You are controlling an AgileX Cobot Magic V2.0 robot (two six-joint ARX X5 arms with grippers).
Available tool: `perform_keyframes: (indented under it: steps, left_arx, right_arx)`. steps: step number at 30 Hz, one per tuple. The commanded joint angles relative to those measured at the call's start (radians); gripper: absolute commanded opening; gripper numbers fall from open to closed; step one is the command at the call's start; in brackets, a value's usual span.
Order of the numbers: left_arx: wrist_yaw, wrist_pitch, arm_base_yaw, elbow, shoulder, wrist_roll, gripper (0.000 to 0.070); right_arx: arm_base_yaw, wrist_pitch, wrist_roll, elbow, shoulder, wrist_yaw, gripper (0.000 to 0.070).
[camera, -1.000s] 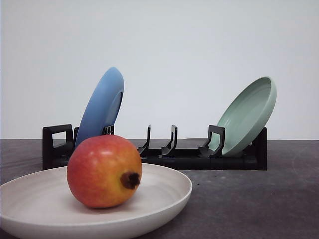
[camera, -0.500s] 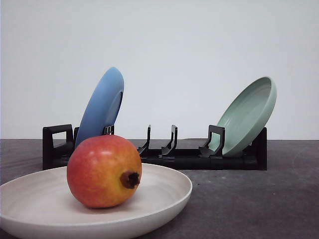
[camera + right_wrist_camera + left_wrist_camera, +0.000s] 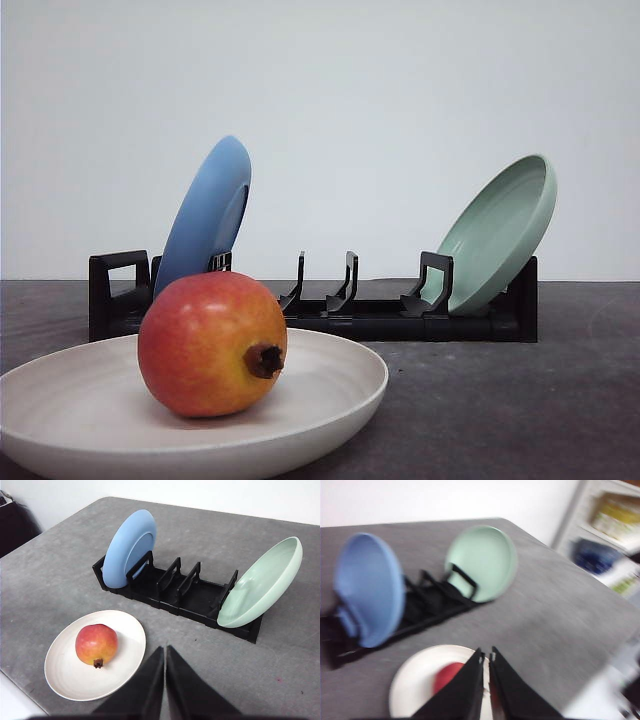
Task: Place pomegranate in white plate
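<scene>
Both grippers, left gripper [image 3: 486, 659] and right gripper [image 3: 164, 652], have their fingers pressed together, holding nothing. Well below the fingertips, the red pomegranate [image 3: 96, 644] rests in the white plate [image 3: 67, 675]. Farther off, a black rack [image 3: 179, 595] holds a blue plate [image 3: 128, 547] and a green plate [image 3: 262, 582].

No readable text, label, brand, number or sign is being shown. Colored packages on the shelf [image 3: 615, 525] in the left wrist view are being blurred beyond reading.

Even, bright light; left-wrist motion blur
</scene>
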Motion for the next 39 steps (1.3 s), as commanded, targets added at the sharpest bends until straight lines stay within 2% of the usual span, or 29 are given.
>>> perform_keyframes:
  steps: [1, 5, 8, 12, 17, 21, 26, 39]
  left_arx:
    - [0.004, 0.014, 0.081, -0.018, 0.004, 0.091, 0.0]
    - [0.037, 0.135, 0.339, -0.147, -0.052, 0.289, 0.0]
    - [0.099, 0.271, 0.538, -0.295, -0.123, 0.395, 0.0]
    - [0.2, 0.412, 0.793, -0.5, -0.227, 0.431, 0.0]
    - [0.331, 0.535, 1.008, -0.699, -0.332, 0.454, 0.0]
    - [0.346, 0.587, 1.091, -0.799, -0.383, 0.454, 0.0]
    - [0.346, 0.614, 1.131, -0.864, -0.418, 0.46, 0.0]
    - [0.349, 0.64, 1.14, -0.904, -0.418, 0.45, 0.0]
  right_arx:
    - [0.011, 0.01, -0.006, 0.009, 0.007, 0.004, 0.0]
    - [0.011, 0.01, -0.006, 0.009, 0.007, 0.004, 0.0]
    - [0.011, 0.01, -0.006, 0.009, 0.007, 0.004, 0.0]
    - [0.011, 0.01, -0.006, 0.009, 0.007, 0.004, 0.0]
    - [0.011, 0.01, -0.006, 0.009, 0.007, 0.004, 0.0]
    - [0.011, 0.01, -0.006, 0.009, 0.007, 0.004, 0.0]
    - [0.011, 0.01, -0.006, 0.009, 0.007, 0.004, 0.0]
    - [0.011, 0.01, -0.006, 0.009, 0.007, 0.004, 0.0]
